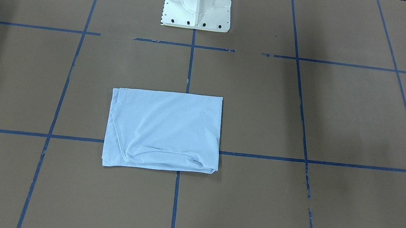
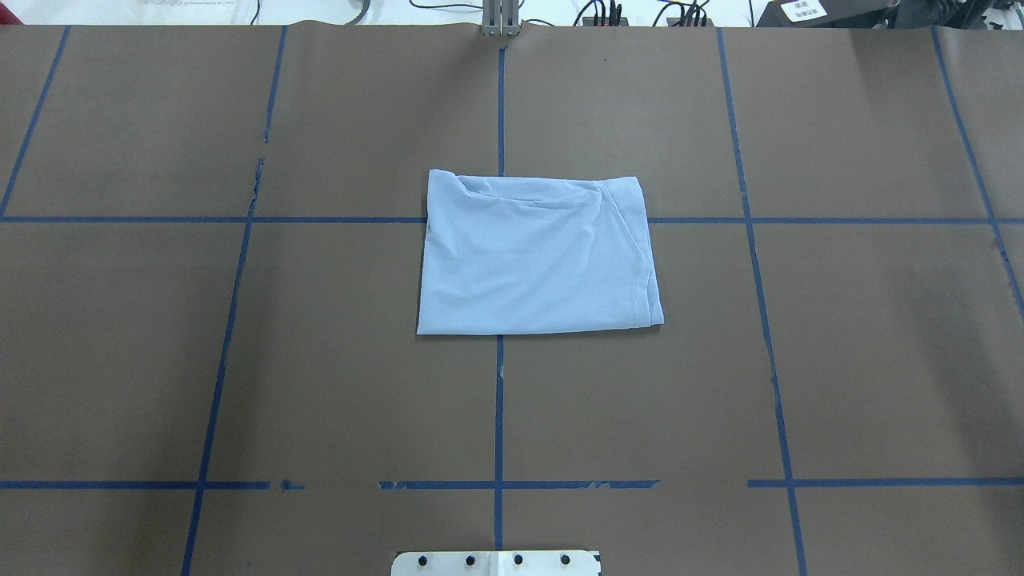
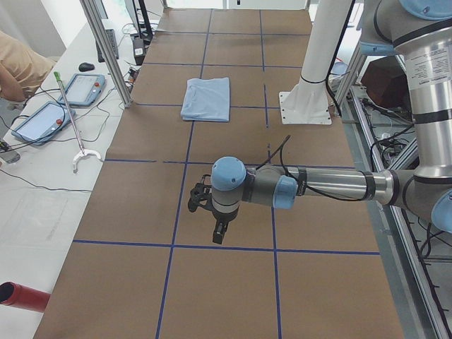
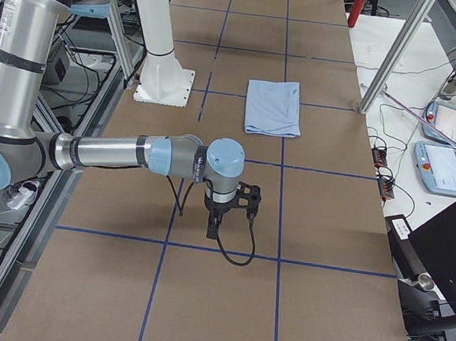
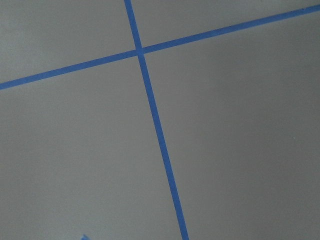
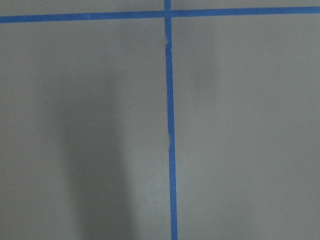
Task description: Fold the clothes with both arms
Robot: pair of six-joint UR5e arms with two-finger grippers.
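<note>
The clothes are one light blue T-shirt [image 1: 163, 130], folded into a flat rectangle at the middle of the brown table [image 2: 536, 256]. Its ribbed collar edge shows at one side and nothing touches it. Both arms hang over bare table far from it, each seen only in a side view. The left gripper [image 3: 219, 232] points down in the exterior left view, well short of the shirt [image 3: 206, 99]. The right gripper [image 4: 212, 231] points down in the exterior right view, also away from the shirt [image 4: 273, 107]. I cannot tell whether either is open or shut. Both wrist views show only table and blue tape.
The white pedestal base [image 1: 198, 3] stands behind the shirt on the robot's side. Blue tape lines [image 2: 499, 400] grid the table. A side bench holds teach pendants [image 3: 42, 120] and cables, with a person's sleeve [image 3: 21, 63] beside it. A red cylinder [image 3: 21, 296] lies near that bench's end.
</note>
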